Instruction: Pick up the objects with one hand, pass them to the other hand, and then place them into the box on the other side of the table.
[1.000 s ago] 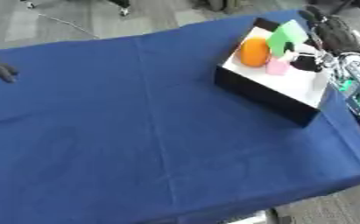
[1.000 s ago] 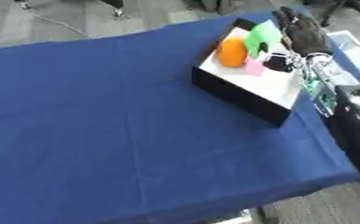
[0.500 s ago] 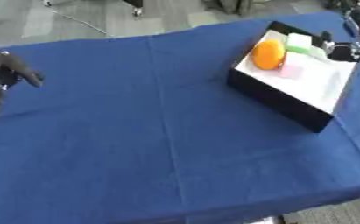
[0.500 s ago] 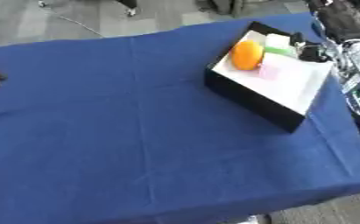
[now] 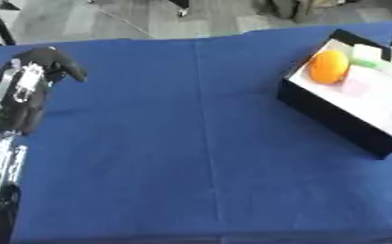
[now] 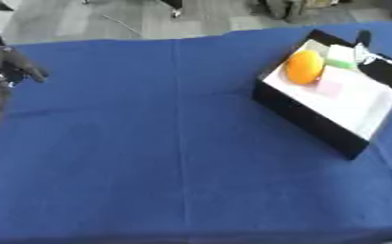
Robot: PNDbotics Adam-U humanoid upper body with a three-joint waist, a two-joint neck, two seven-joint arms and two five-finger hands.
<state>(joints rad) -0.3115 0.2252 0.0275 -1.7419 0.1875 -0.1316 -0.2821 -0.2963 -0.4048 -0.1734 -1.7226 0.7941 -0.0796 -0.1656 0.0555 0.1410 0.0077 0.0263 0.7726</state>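
On the blue cloth [image 5: 190, 143], right side: black box [image 6: 303, 119] with white floor. Inside the box, far end: orange ball [image 6: 303, 67], pale green block [image 6: 342, 56] just beside it, pink piece [image 6: 329, 88] nearer the middle. Over the box's far right rim: right hand [image 6: 381, 70], dark, finger state impossible to tell. Well left of the box: left hand [image 5: 42, 64], fingers curled, holding nothing.

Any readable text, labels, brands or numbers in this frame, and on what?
None can be read. The box, the orange ball, the green item and the pink item inside it, the blue tablecloth and the left hand show no legible words, numbers or signs.
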